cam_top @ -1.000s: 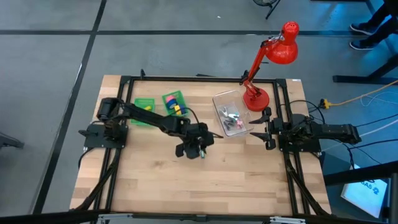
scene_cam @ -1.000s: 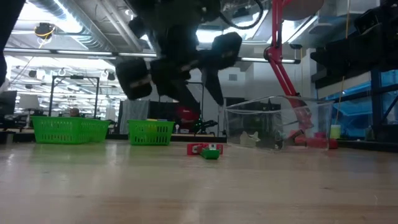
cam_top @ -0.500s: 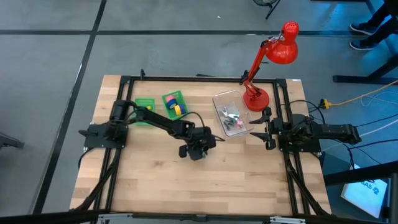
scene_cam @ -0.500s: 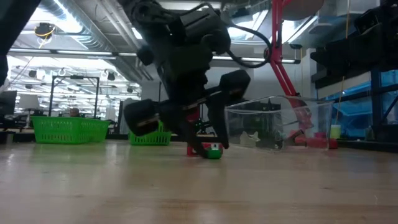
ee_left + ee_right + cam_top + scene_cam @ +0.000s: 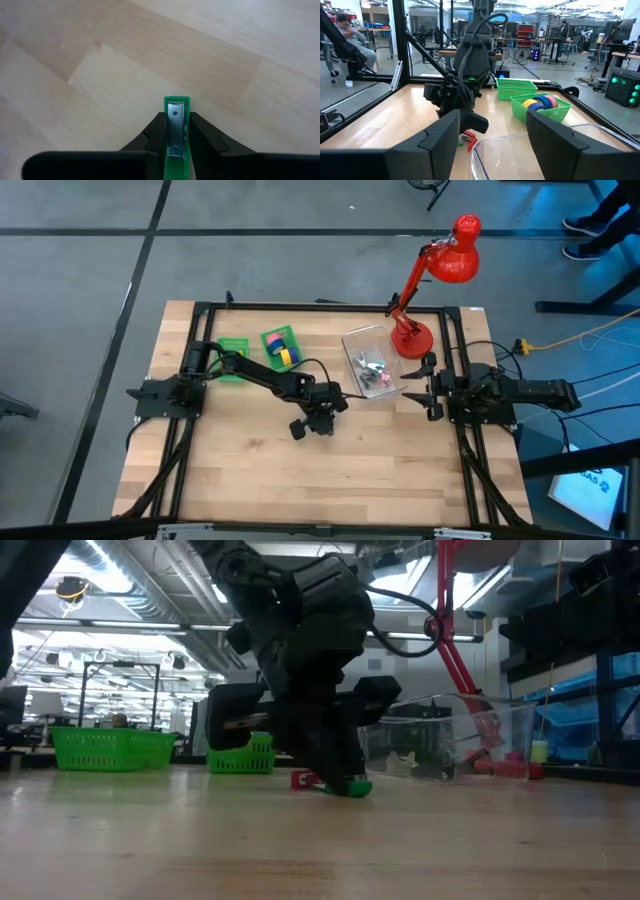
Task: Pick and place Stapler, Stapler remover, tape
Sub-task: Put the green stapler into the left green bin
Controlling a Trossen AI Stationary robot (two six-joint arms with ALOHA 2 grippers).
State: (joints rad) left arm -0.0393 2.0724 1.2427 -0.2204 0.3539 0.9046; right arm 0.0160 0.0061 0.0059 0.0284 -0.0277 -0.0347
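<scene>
A green stapler point(image 5: 175, 107) lies on the wooden table near its middle, and my left gripper point(image 5: 322, 420) has come down and shut on it. In the low view its green end point(image 5: 356, 787) shows under the gripper. A small red thing, apparently the stapler remover point(image 5: 303, 780), lies right beside it. The tape rolls point(image 5: 281, 348), yellow, pink and blue, sit in a green bin point(image 5: 272, 338) at the far left. My right gripper point(image 5: 430, 385) waits open at the table's right edge. My left gripper pinches the stapler's two long sides point(image 5: 166, 126) between its two fingers point(image 5: 155, 134), one on each side. The fingers slant down from the table's left and run along the stapler, whose front end point(image 5: 176, 100) sticks out past the fingertips. The stapler's green end rests on the table.
A second green bin point(image 5: 232, 352) stands left of the tape bin. A clear plastic container point(image 5: 372, 362) with small items sits at the far right of the middle, beside a red desk lamp point(image 5: 440, 265). Bare wood lies toward the near edge.
My left gripper has sunk to the tabletop over the green stapler, rolling its wrist as it came down, and its fingers have shut on the stapler's sides.
</scene>
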